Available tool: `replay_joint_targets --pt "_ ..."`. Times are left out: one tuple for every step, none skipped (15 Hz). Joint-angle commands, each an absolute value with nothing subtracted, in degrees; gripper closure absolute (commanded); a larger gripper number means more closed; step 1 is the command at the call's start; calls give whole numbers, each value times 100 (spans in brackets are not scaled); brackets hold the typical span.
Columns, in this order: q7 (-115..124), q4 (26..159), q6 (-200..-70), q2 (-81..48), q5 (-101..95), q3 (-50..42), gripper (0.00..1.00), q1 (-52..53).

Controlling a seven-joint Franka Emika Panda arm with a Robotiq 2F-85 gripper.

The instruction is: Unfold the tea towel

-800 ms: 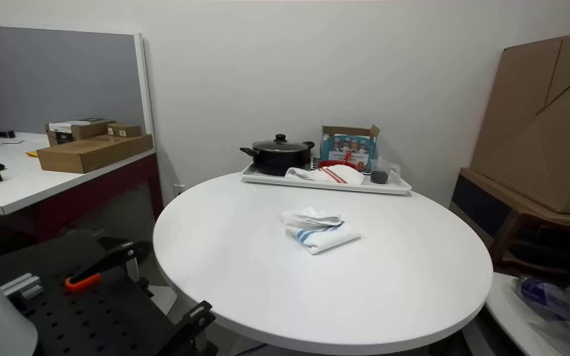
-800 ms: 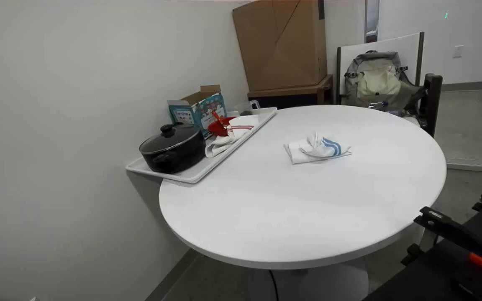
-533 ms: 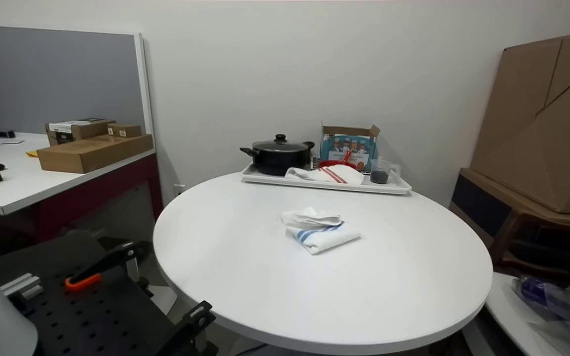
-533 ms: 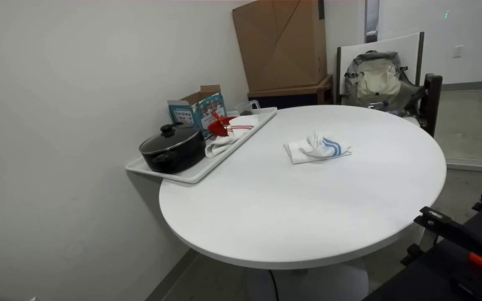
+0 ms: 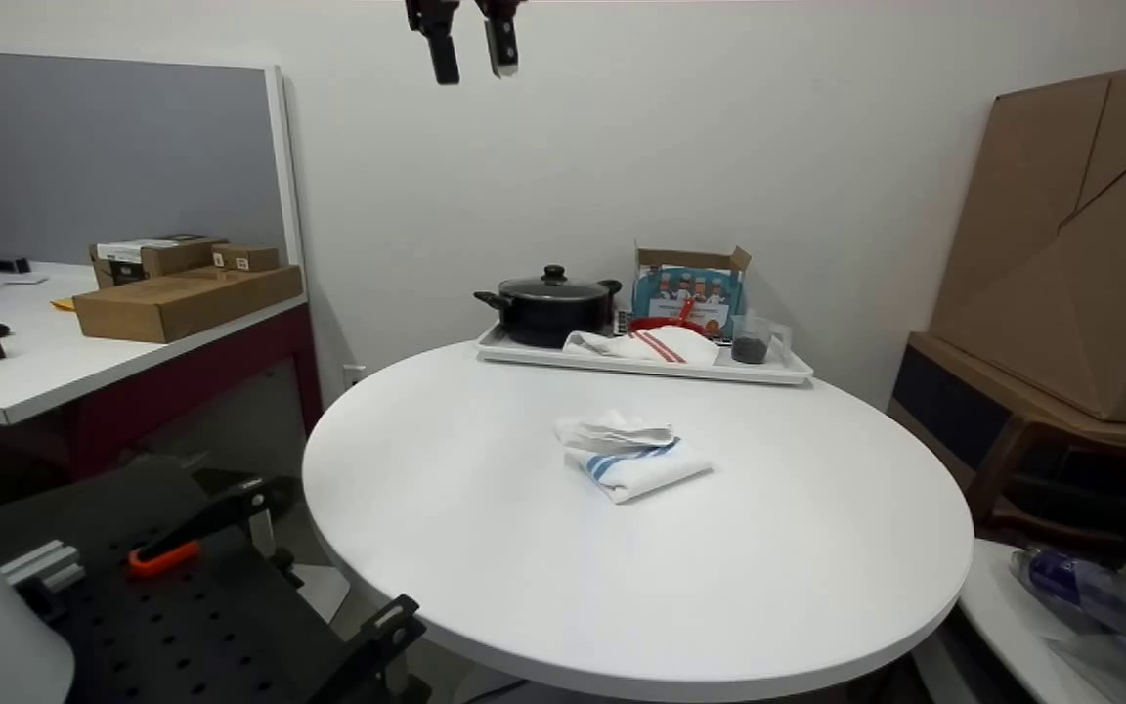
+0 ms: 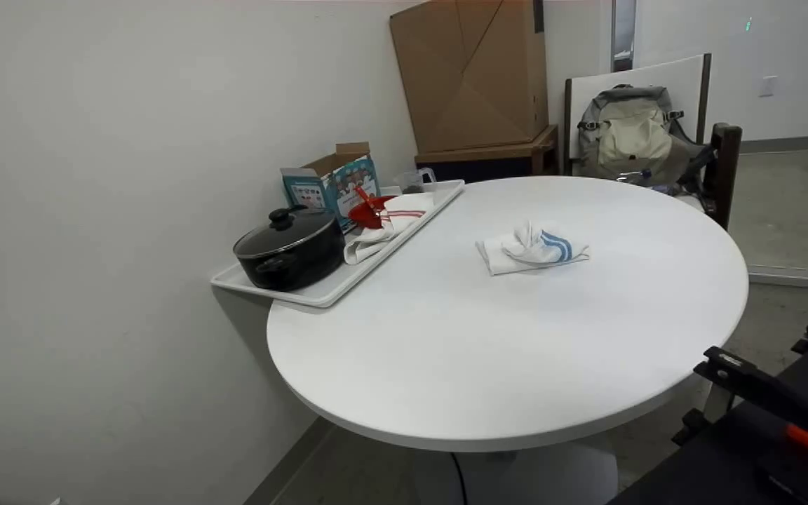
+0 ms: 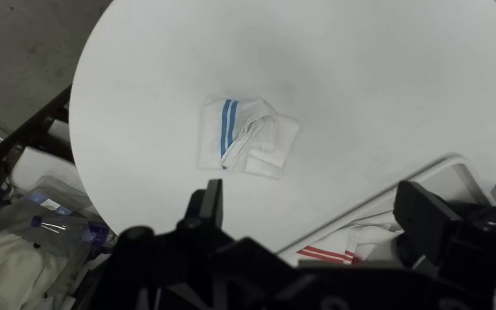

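White tea towel (image 7: 248, 134) lies in rumpled, blue-striped folds.

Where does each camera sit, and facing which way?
Exterior view: raised beside the round white table, facing the wall; black end effector at top, perhaps arm base lower left.
Exterior view: raised, facing along that wall toward a beige backpack; no end effector.
Wrist view: overhead, facing down at the blue-striped white tea towel; end effector at bottom.
Both exterior views share table and towel.

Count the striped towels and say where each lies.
2: the blue-striped towel lies folded on the round table; the red-striped towel lies on the white tray. No third shows, though one could be hidden.
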State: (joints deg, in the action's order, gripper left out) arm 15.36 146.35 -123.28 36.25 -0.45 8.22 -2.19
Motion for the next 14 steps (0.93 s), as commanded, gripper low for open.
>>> replay_joint_targets --pt "1253 14512 -13161 2574 -432 643 0 -391" --pt "1144 14466 -13353 2242 -487 547 0 -422" --pt "1049 14395 -13548 1874 -549 462 0 -467" --pt "982 14319 -13695 1582 -609 404 0 -498" --pt "917 14223 -13854 1248 -674 348 0 -522" --pt "861 14133 -13981 968 -725 293 0 -525" --pt "793 14012 -14099 635 -775 243 0 -522" --pt "748 13900 -14177 374 -827 196 0 -514" --pt "667 13741 -14241 34 -850 139 0 -497" --pt "616 13595 -14251 -220 -878 91 0 -477" --pt "545 13433 -14266 -513 -897 44 0 -463" --pt "474 13274 -14252 -770 -885 3 0 -445" --pt "452 13123 -14259 -1038 -914 -31 0 -422" --pt "424 12990 -14269 -1263 -940 -62 0 -394"
